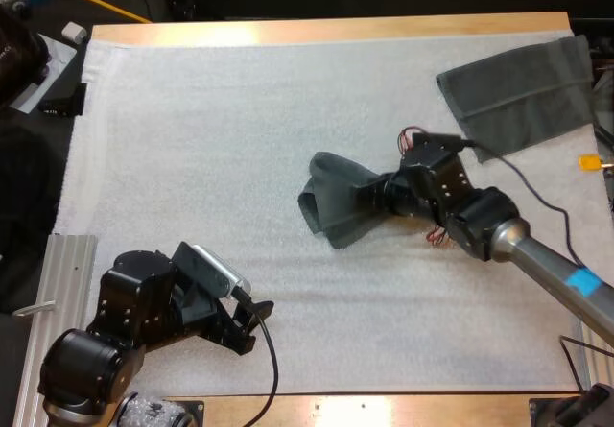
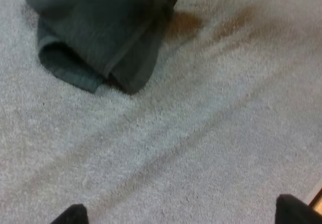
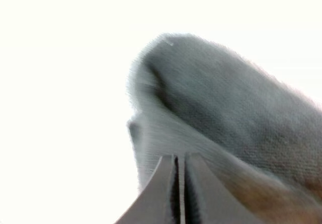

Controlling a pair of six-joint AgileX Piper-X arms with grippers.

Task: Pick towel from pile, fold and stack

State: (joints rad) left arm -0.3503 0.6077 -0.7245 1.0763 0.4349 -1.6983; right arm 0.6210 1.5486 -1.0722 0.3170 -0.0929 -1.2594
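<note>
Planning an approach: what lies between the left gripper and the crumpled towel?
Only bare white mat separates the left gripper from the crumpled towel; the high view shows it.

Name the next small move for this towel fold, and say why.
Probably bring the left gripper over to the free end of the crumpled towel. The right gripper is shut on the other end, the towel lies bunched on the mat, and the left gripper is open and well apart from it; spreading it flat likely needs a second grip.

White mat on the table bears crumpled towel and flat towel.
</note>
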